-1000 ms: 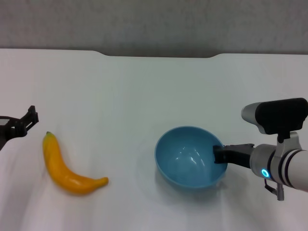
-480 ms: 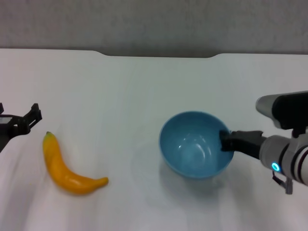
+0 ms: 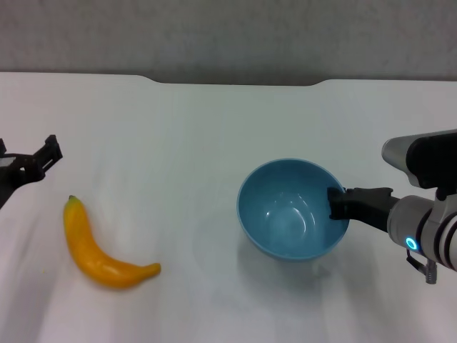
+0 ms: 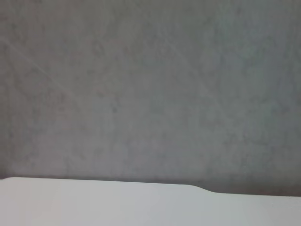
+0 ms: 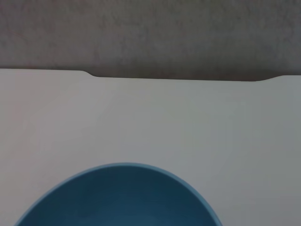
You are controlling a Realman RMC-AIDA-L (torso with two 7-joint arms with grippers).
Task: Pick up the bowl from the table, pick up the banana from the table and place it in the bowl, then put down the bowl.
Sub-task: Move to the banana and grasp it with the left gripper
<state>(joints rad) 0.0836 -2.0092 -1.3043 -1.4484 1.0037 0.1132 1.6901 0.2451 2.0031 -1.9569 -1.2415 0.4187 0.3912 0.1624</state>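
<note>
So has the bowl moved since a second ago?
Yes. Held at its rim by the right gripper, the bowl has shifted toward the table's notched far edge and slightly to the robot's right.

A plain grey wall (image 3: pixel 228 36) rises behind the far edge, speckled and bare

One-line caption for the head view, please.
Right gripper holds the light-blue bowl by its rim above the white table; banana lies near the left gripper.
</note>
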